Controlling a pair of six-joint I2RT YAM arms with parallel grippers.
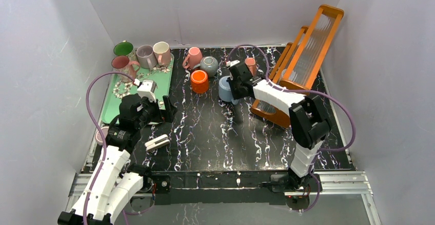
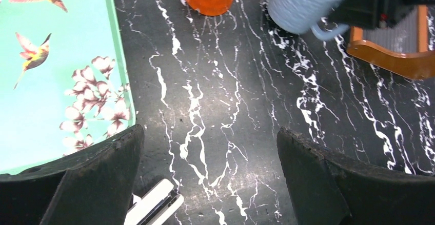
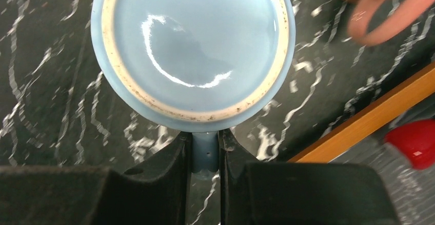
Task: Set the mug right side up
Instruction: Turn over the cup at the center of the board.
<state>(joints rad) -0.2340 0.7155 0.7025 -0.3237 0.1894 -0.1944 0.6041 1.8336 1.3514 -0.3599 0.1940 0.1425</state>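
Blue mug: [image 3: 192, 45] upside down, far-middle of the worktop [image 1: 205, 133], just beside the wooden rack [image 1: 302, 56]; its bare foot ring faces the right wrist camera. Cannot tell whether the rim is off the surface.
Right claw: [image 3: 205, 143] clamped on the mug's handle [image 3: 204, 158], fingers flanking it from both sides.
Left claw: [image 2: 210, 138] fingers wide apart, nothing between them, above the worktop by the tray edge.
Step in hand: likely the lift and roll that bring the mouth upward.
Doing it well: raise the mug off the worktop before rolling the wrist. Turn away from the rack and from the orange mug [image 1: 199, 81]. A handle-only grip lets the body swing, so roll slowly and set the base down flat before letting go.
Risk: the mug pivoting in the grip, or bumping the small brown-pink mug [image 1: 250, 63] close behind.
Green tray: [image 1: 115, 107] four mugs grouped at its far end, near part bare.
Tray mugs: mouths up; no contents visible.
Pink mug [image 1: 192, 57], grey mug [image 1: 209, 66]: loose on the worktop; contents not discernible.
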